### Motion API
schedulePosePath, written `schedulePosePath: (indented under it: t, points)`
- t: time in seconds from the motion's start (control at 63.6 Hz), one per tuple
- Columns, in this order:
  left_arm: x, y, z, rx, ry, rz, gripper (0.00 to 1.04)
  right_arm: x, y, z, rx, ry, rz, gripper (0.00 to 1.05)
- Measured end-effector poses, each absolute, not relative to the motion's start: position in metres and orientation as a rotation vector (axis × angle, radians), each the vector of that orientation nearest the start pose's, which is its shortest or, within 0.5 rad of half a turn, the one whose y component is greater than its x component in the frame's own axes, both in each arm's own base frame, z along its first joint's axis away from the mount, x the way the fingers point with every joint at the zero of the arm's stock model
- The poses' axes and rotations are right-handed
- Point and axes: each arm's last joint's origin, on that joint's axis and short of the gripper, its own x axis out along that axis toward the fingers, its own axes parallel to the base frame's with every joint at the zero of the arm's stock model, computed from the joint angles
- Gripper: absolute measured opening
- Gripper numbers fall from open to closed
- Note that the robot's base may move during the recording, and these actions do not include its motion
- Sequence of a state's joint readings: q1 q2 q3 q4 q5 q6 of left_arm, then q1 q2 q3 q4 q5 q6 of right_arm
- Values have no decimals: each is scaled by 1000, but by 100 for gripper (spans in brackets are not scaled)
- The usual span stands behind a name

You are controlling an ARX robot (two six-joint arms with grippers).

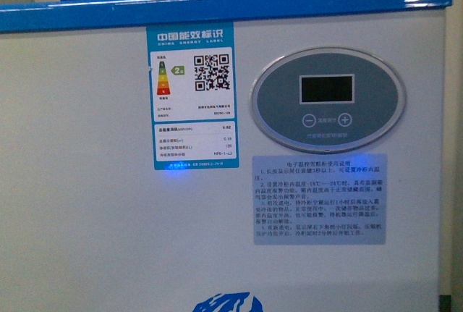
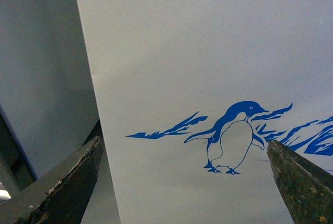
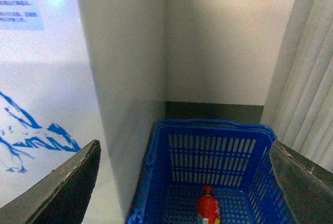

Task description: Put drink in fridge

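Right wrist view, nearest first: the right gripper (image 3: 184, 143) has both dark fingers (image 3: 62, 187) spread wide, nothing btwn them. Past and below them a blue lattice crate (image 3: 208, 156) sits on the floor, tight beside the fridge (image 3: 47, 94) side wall. The drink (image 3: 208, 207) is inside the crate, approx mid-floor, well apart from the gripper. It stands upright w/ the red cap up and its long axis vertical. The red label starts under the cap; the lower body is cut by the frame edge, so the liquid can't be seen. Behind the crate is a dark skirting strip (image 3: 213, 110), then a plain cream wall (image 3: 223, 37). A pale ribbed panel (image 3: 307, 78) runs along the crate's side away from the fridge.

Left wrist view: the left gripper (image 2: 183, 145) is also wide apart and empty. Beyond its fingers is the fridge's white front w/ a blue penguin (image 2: 234, 138) and mountain streaks.

Front view: the fridge front fills the frame, close up. It shows the blue top rim (image 1: 217, 4), an energy label (image 1: 189, 95) w/ QR code, and an oval control panel (image 1: 327, 98) w/ dark display and minus/plus buttons. Below the panel is a text sticker (image 1: 318, 197).

Drink and crate show only in the right wrist view, the whole penguin only in the left wrist view, rim, label and panel only in the front view.
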State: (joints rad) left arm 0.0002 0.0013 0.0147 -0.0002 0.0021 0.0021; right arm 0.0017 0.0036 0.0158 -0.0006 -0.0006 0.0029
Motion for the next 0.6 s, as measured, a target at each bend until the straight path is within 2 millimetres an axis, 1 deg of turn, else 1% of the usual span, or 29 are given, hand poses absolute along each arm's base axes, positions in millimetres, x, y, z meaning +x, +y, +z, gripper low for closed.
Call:
schedulePosePath:
  t: [0.252, 0.283, 0.299, 0.362, 0.393, 0.519, 0.597]
  points:
    - [97, 0, 168, 2, -13, 0, 97, 97, 0, 168, 7, -3, -10, 97]
    - [97, 0, 168, 2, -13, 0, 97, 98, -1, 167, 28, 74, -73, 97]
    - [97, 0, 168, 2, -13, 0, 97, 99, -2, 166, 37, 160, -128, 97]
    - [97, 0, 168, 2, -13, 0, 97, 103, -6, 166, 44, 289, -201, 97]
    - [97, 0, 168, 2, -13, 0, 97, 108, -10, 164, 46, 355, -231, 97]
    - [97, 0, 168, 2, -13, 0, 97, 127, -26, 156, 81, 477, -246, 97]
    - [97, 0, 168, 2, -13, 0, 97, 145, -43, 150, 97, 544, -247, 97]
